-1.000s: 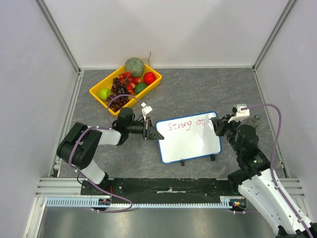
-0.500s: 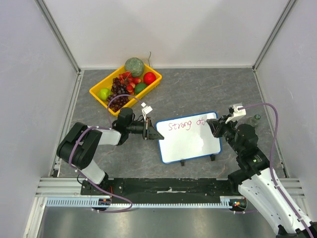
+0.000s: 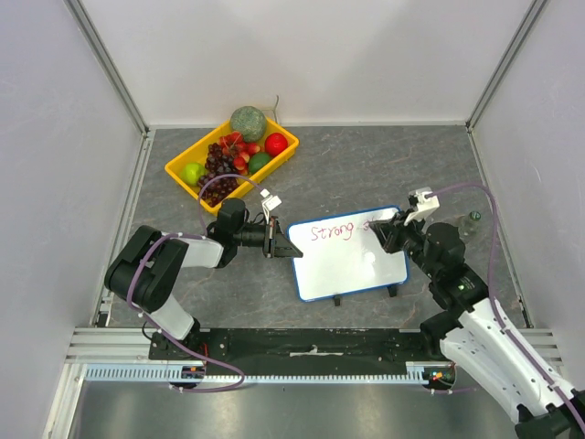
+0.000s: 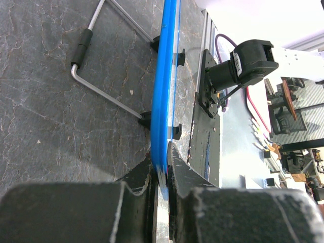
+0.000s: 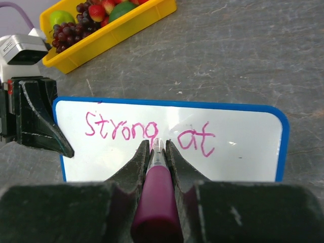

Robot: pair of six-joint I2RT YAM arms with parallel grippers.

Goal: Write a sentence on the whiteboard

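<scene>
While the left gripper (image 3: 291, 251) grips its left rim, the whiteboard (image 3: 352, 273) lies toward the table's (image 3: 366, 165) near edge, right of centre, in the top view. The right gripper (image 3: 384, 240) hangs over its far right part.

Left wrist: the jaws are pinched on the thin blue rim.

Right wrist: the jaws are clamped on a marker (image 5: 156, 202), its tip by the sentence (image 5: 121, 126), so far "Strong at".

Light, stiff, slick and perched on small feet, the whiteboard would likely skid or tip under pen pressure. The rim is the place to hold it.
</scene>
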